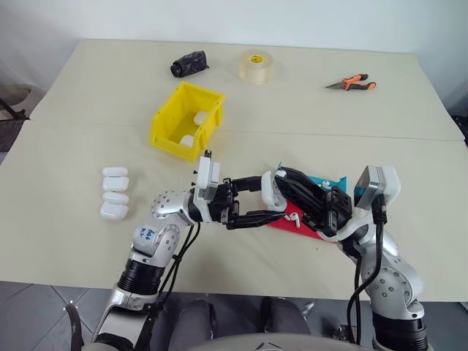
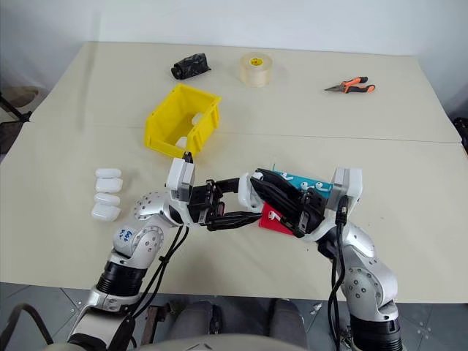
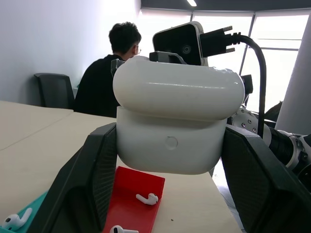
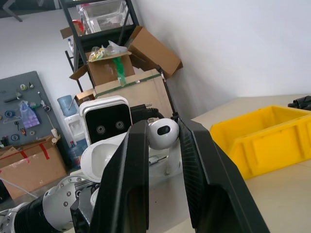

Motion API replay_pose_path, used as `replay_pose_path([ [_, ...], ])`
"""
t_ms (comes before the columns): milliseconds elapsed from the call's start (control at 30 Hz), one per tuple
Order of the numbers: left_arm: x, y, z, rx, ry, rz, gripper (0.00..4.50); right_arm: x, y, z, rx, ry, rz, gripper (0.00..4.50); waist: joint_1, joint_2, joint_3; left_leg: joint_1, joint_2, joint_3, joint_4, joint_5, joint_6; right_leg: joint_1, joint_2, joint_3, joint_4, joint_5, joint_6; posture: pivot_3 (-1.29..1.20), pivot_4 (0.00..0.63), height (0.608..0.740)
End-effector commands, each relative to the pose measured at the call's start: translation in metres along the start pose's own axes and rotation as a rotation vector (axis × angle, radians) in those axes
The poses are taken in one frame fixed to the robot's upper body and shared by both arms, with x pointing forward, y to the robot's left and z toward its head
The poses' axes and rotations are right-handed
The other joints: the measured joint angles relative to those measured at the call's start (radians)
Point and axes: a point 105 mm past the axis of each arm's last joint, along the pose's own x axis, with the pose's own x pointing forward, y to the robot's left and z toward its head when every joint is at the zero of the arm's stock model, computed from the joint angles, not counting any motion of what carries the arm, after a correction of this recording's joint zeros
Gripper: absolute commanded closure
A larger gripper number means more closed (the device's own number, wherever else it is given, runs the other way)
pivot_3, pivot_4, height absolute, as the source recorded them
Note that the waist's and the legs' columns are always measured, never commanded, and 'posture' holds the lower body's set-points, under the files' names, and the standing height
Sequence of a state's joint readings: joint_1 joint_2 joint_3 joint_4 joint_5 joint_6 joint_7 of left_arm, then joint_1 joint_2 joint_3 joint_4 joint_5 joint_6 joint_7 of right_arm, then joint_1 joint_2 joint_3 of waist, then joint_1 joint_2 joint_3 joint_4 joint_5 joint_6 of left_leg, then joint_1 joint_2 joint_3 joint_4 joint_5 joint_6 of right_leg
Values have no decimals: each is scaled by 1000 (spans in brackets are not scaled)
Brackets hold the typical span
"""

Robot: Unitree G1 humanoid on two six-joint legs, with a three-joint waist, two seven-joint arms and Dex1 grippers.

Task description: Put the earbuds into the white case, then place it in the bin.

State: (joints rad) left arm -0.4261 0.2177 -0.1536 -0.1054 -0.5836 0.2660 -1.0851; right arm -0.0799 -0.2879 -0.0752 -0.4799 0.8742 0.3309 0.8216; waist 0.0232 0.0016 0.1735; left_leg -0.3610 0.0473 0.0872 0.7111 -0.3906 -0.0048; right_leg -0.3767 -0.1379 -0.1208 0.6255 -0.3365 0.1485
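Note:
My left gripper (image 1: 265, 201) is shut on the white case (image 3: 172, 143), holding it above the table's near middle with its lid (image 3: 180, 87) wide open. My right gripper (image 4: 163, 138) is shut on one white earbud (image 4: 163, 133), close beside the case (image 4: 102, 153). More earbuds lie on the red tray (image 3: 130, 191), one of them (image 3: 147, 198) near its middle, and another earbud (image 3: 14, 219) lies on the teal tray (image 1: 325, 180). The yellow bin (image 1: 213, 121) stands beyond the grippers to the left, with white cases (image 1: 200, 117) inside.
Several white cases (image 1: 115, 194) lie in a column at the left. Along the far side are a black object (image 1: 189, 64), a roll of tape (image 1: 256, 66) and orange-handled pliers (image 1: 352, 83). A person (image 3: 109, 73) sits in the background.

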Motion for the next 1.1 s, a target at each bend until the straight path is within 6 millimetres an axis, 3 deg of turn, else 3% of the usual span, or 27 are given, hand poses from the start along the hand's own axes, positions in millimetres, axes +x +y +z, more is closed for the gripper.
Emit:
replay_pose_path([
  [33,8,-8,18,56,-61,-50,1691,0,3,-7,-2,24,9,3945,0,0,0,0,0,0,0,0,0,0,0,0,0,0,0,0,150,740],
  [433,16,-11,25,52,-88,-84,1691,-5,-1,-23,25,91,-17,3945,0,0,0,0,0,0,0,0,0,0,0,0,0,0,0,0,150,740],
  [633,19,-10,28,68,-98,-87,1691,-6,2,-23,112,105,19,1953,0,0,0,0,0,0,0,0,0,0,0,0,0,0,0,0,150,740],
  [833,19,-8,29,77,-99,-79,1691,-7,-4,-16,71,94,7,43,0,0,0,0,0,0,0,0,0,0,0,0,0,0,0,0,150,740],
  [967,13,-7,25,74,-81,-50,1691,-13,-7,-2,25,101,11,43,1,0,0,0,0,0,0,0,0,0,0,0,0,0,0,0,150,740],
  [1100,-6,-6,10,75,-10,0,1691,-31,-15,16,-75,155,-13,43,2,0,0,0,0,0,0,0,0,0,0,0,0,0,0,0,150,740],
])
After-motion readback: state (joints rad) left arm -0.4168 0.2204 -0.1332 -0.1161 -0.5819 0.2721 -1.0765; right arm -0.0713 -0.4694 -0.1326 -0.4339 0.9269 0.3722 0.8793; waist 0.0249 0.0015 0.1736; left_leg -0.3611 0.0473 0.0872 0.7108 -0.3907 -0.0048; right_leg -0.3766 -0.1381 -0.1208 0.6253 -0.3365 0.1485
